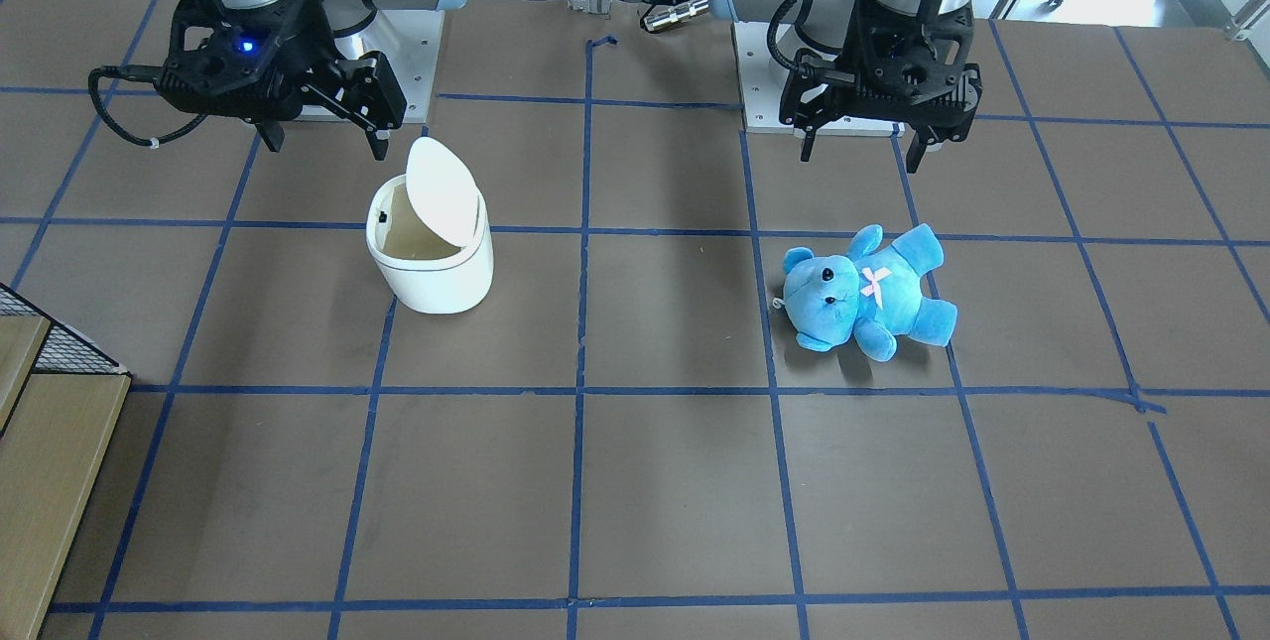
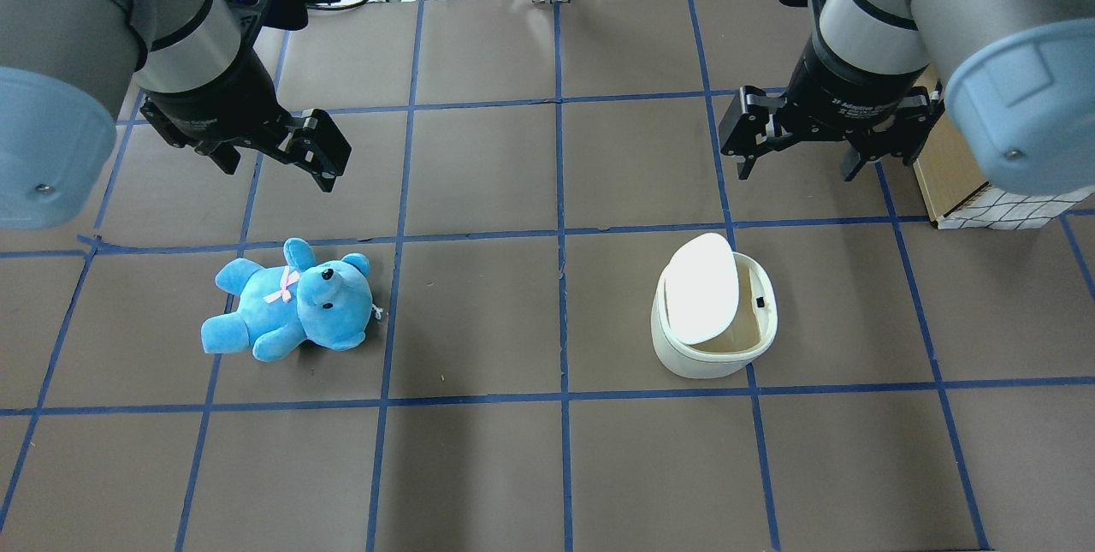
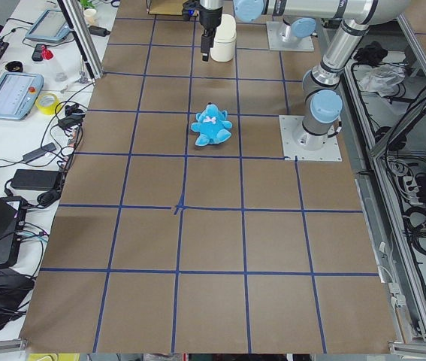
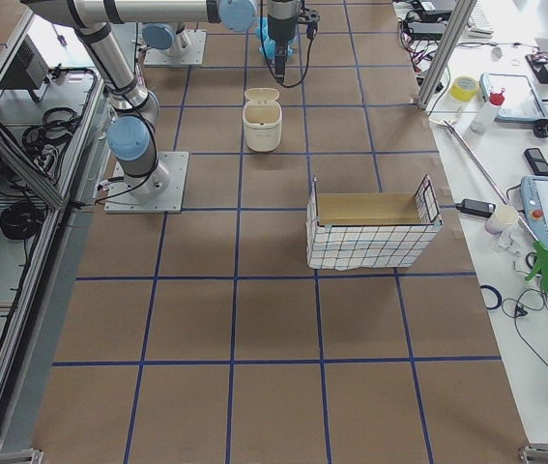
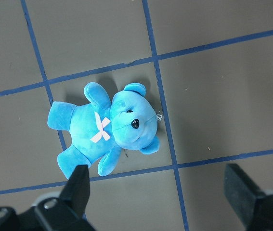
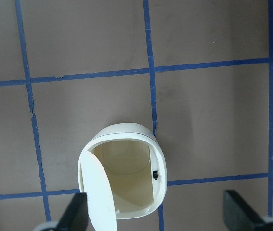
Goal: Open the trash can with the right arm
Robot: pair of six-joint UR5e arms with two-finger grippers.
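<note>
Standing left of centre in the front-facing view, the trash can sits upright on the brown bench, which is crossed by a grid of blue tape lines. Its flat white lid is tipped up on edge, and the pale inside of the can is open to view. The right pincer hangs in the upper left of that frame, above and just behind the can. Its fingers are spread wide, released, gripping nothing and clear of the lid. A small blue light glows on its black body. In the upper right, the left pincer is likewise released and empty, above a blue teddy bear lying face-up right of centre, well apart from the can. In the right-side view, a wire basket stands mid-frame, near the can.
</note>
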